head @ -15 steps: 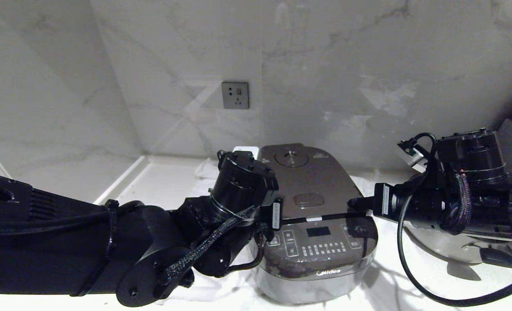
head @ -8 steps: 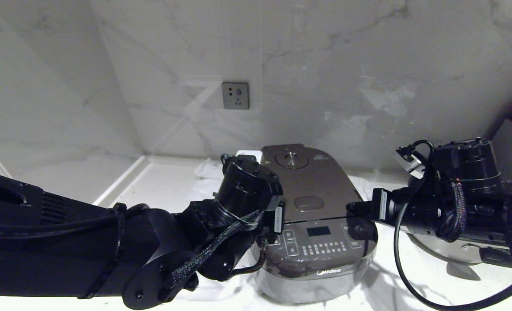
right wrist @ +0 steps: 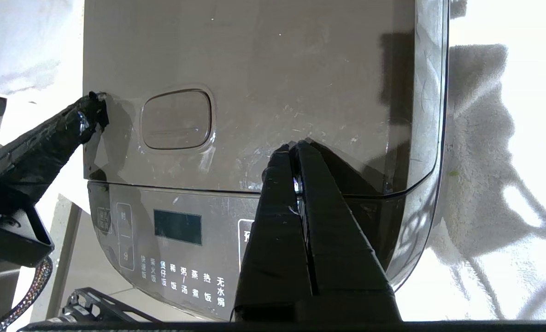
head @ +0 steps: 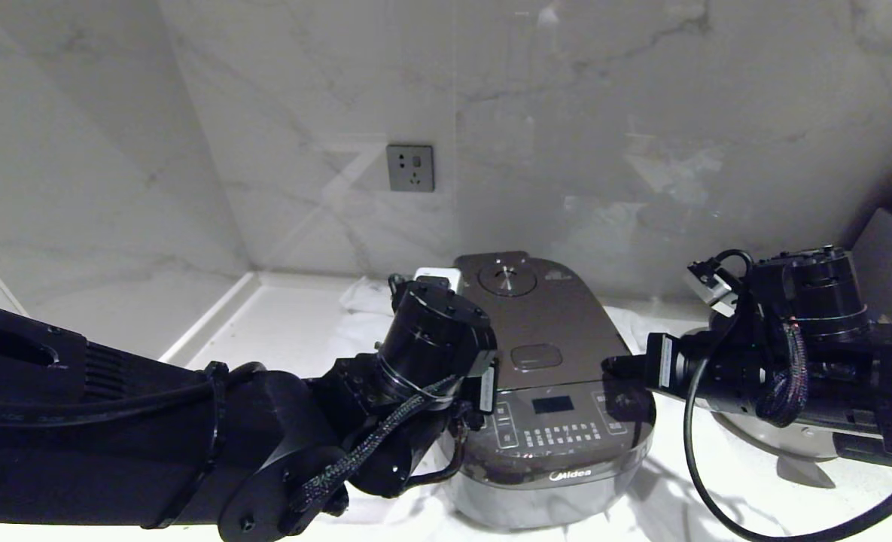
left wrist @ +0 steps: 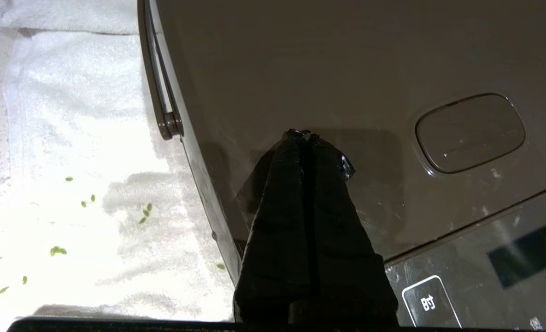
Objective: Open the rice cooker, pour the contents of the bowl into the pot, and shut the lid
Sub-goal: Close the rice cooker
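Left gripper (left wrist: 306, 136) and right gripper (right wrist: 296, 146) both pinched closed, empty, tips on lid (head: 543, 324). Lid rigid, glossy, likely slippery; press oval release button (left wrist: 470, 132).

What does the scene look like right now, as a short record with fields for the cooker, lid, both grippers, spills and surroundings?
cooker: dark brown Midea rice cooker on a white towel
lid: lid down, oval release button not pressed
left gripper: left gripper shut, tips on the lid's left front part
right gripper: right gripper shut, tips on the lid's right front part
spills: green bits scattered on the towel left of the cooker
surroundings: marble wall with a socket; steel pan partly hidden behind the right arm
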